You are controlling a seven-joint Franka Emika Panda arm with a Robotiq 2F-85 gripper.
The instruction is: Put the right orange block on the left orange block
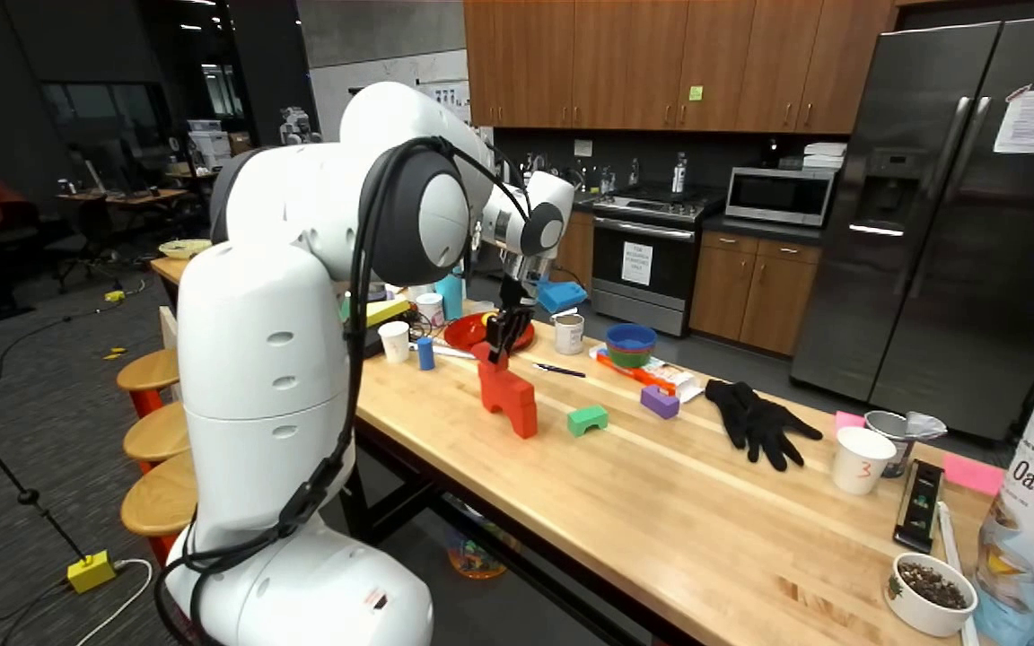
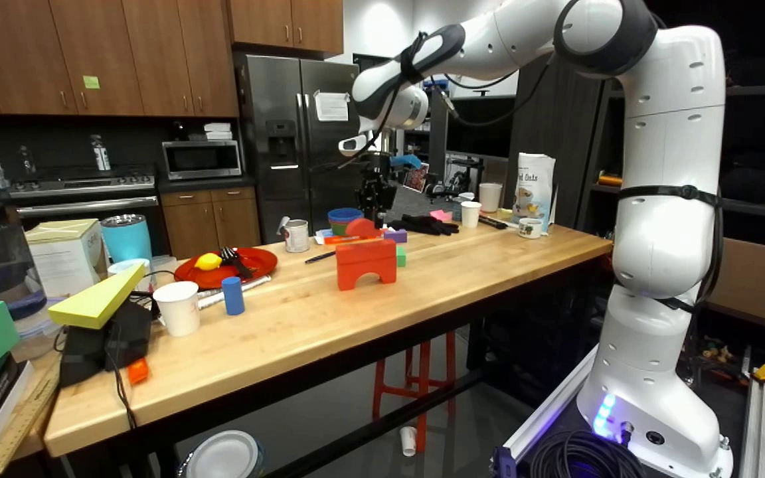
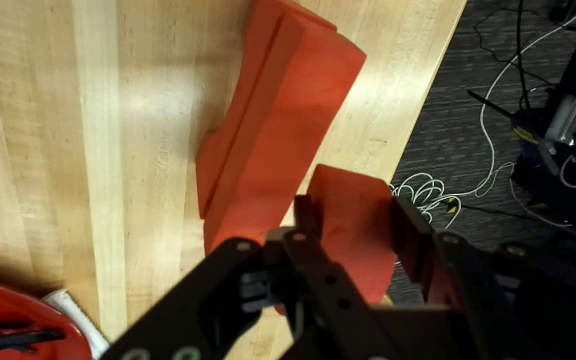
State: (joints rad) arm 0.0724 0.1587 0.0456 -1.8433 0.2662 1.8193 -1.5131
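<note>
My gripper (image 3: 352, 212) is shut on the right orange block (image 3: 350, 182), a small orange-red piece gripped on both sides. In an exterior view this right orange block (image 2: 364, 228) shows a rounded top. The left orange block (image 1: 508, 399) is larger, stands upright on the table and has an arch cut in its underside. In the wrist view the left orange block (image 3: 293, 120) lies up and left of the held piece, with a strip of table between them. Both exterior views place the held block slightly higher, overlapping the left one in the picture; contact cannot be told.
A green arch block (image 1: 587, 420) and a purple block (image 1: 660, 401) sit near the left orange block. On its opposite side are a red plate (image 2: 264, 260), a blue cylinder (image 2: 233, 296) and a paper cup (image 2: 178, 311). The table edge (image 3: 430, 85) runs close by.
</note>
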